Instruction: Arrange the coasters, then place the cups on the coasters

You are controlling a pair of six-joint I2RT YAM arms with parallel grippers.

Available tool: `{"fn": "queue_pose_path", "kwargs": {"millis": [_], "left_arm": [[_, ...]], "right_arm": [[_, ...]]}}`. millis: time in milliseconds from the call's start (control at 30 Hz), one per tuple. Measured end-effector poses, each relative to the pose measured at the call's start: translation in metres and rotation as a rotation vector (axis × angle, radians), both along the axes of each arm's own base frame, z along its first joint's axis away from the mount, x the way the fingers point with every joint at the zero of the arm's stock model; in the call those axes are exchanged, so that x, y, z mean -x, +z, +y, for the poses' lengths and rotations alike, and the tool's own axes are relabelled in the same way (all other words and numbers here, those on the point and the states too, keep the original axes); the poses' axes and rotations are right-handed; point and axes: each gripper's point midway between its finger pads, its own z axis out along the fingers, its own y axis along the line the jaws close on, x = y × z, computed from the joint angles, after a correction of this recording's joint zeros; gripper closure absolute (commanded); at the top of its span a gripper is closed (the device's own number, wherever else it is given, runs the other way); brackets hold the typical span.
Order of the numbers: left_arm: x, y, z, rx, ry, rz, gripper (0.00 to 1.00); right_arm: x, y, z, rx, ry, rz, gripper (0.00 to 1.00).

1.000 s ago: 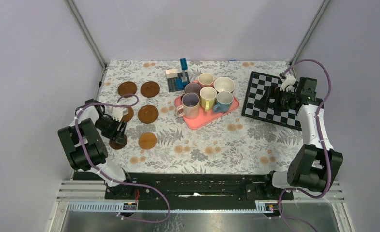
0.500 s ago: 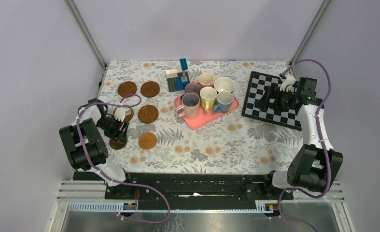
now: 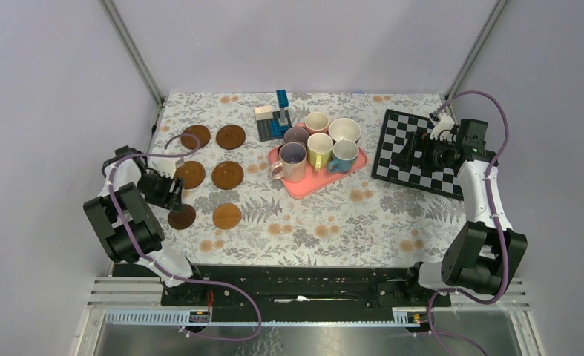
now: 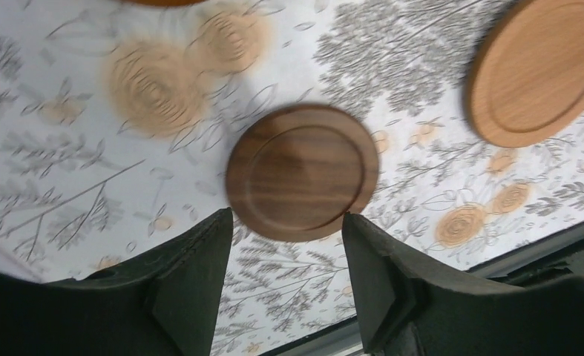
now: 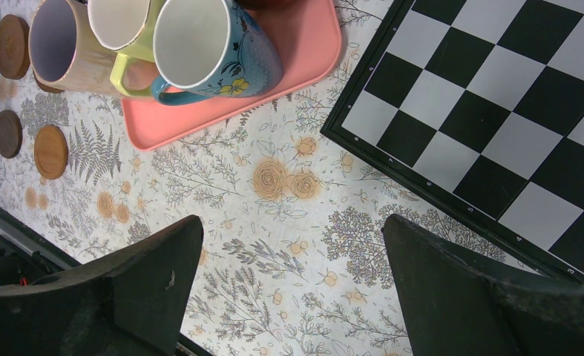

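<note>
Floral-print surface beneath everything. On its right side, a black-and-white chessboard, and hovering over it the right end effector, spread wide and gripping nothing.

Near the middle, a pink rectangular tray crowded with all six cups:
- In the front row, from left to right, a pale pink mug, a yellow mug and a light blue mug.
- Behind these, a mauve mug, a salmon pink mug and a wide white mug. Rearmost two possibly past the tray's back edge; hard to tell from above.

Just behind the tray's left corner, a small grey and blue block model.

On the left, well apart from the cups, six discs lying flat in two columns of three, none touching:
- far-left coaster and far-right coaster
- middle-left coaster and middle-right coaster
- dark brown coaster and orange-brown coaster nearest the arms

Left end effector at the left edge of that grid, parted and holding nothing. Seen from its wrist, hanging over the dark brown coaster, flat on the cloth and clear of both fingertips.
</note>
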Motion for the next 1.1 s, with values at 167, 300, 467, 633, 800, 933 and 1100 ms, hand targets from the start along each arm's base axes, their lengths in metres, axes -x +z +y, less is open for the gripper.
{"fn": "queue_pose_path", "kwargs": {"millis": [167,300,467,633,800,933,1100], "left_arm": [[0.003,-0.002,0.026,-0.048,0.066,-0.01,0.36],[0.001,-0.005,0.032,-0.065,0.074,-0.013,0.36],[0.006,-0.02,0.03,-0.05,0.073,0.026,0.37],[0.013,-0.027,0.026,-0.037,0.067,0.049,0.38],[0.017,-0.031,0.023,-0.03,0.057,0.06,0.39],[0.017,-0.031,0.022,-0.026,0.054,0.058,0.39],[0.017,-0.031,0.02,-0.014,0.05,0.057,0.39]], "right_arm": [[0.0,0.0,0.0,0.0,0.0,0.0,0.02],[0.0,0.0,0.0,0.0,0.0,0.0,0.02],[0.0,0.0,0.0,0.0,0.0,0.0,0.02],[0.0,0.0,0.0,-0.001,0.0,0.0,0.02],[0.0,0.0,0.0,-0.001,0.0,0.0,0.02],[0.0,0.0,0.0,-0.001,0.0,0.0,0.02],[0.0,0.0,0.0,-0.001,0.001,-0.001,0.02]]}}
